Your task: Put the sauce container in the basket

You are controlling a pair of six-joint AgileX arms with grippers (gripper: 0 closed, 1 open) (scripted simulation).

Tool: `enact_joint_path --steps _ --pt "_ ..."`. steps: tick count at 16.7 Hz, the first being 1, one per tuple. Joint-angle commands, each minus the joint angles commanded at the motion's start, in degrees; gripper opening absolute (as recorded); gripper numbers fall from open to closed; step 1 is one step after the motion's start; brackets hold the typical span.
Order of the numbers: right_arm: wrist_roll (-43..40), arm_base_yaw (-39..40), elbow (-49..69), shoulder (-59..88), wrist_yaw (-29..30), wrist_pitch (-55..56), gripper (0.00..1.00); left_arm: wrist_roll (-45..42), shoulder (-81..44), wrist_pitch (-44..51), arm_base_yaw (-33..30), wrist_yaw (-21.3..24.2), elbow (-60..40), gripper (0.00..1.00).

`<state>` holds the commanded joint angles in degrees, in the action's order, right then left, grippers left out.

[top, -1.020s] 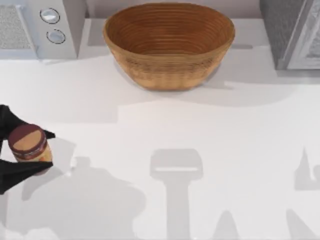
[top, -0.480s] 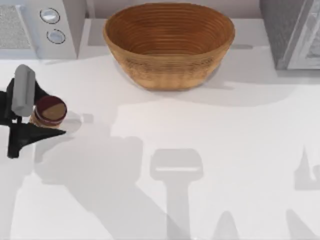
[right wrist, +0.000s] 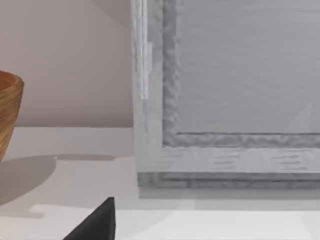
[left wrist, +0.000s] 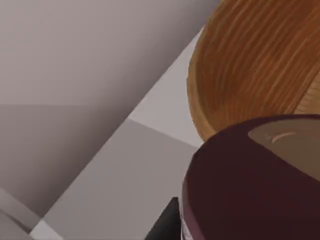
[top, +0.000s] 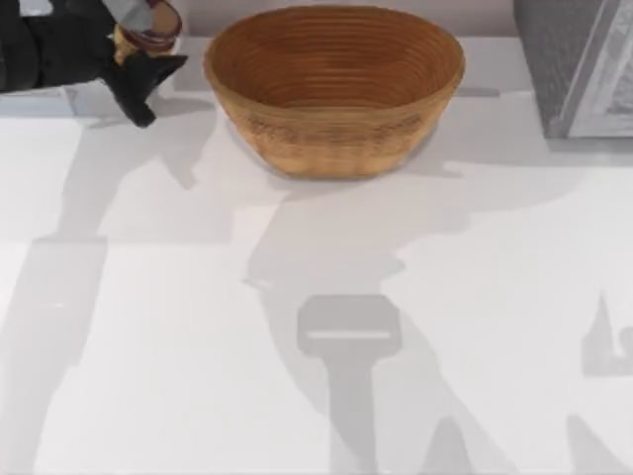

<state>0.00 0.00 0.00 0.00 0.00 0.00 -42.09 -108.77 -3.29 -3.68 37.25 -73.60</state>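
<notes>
One arm is busy, the left one. Its gripper (top: 138, 45) is up at the far left corner of the bench (top: 316, 297) in the top view, just left of the basket (top: 334, 87). Black fingers (top: 148, 84) are clamped on the sauce jar (top: 148, 25), so the jar is held up in the air & not on the bench. Jar sits near the basket's left rim but is not inside it; it looks apart from the rim. Dark red-brown lid & a bit of orange side show in the top view.

In the left wrist view the jar lid (left wrist: 255, 185) is big & close, w/ the basket (left wrist: 255, 65) right behind it. You can see the ribbed rings on the inside of the basket there. A bit of one black finger (left wrist: 165, 225) pokes out beside the lid.

Basket is a big golden brown woven bowl, standing upright at the back middle of the bench. Nothing is in it.

A grey box (top: 579, 64) stands at the back right corner. The right wrist view looks at that grey box (right wrist: 230, 100) w/ the basket's edge (right wrist: 9, 115) off to one side. One black fingertip (right wrist: 95, 225) of the right arm shows there; can't tell if those fingers are open or closed.
</notes>
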Motion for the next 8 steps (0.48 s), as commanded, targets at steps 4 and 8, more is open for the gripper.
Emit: enact_joint_path --steps 4,8 --pt "0.0 0.0 0.0 0.0 0.0 0.0 1.0 21.9 0.3 -14.6 -8.0 -6.3 -1.4 0.0" --pt "0.0 0.0 0.0 0.0 0.0 0.0 1.0 34.5 0.0 -22.5 -14.5 -9.6 -1.2 0.0"
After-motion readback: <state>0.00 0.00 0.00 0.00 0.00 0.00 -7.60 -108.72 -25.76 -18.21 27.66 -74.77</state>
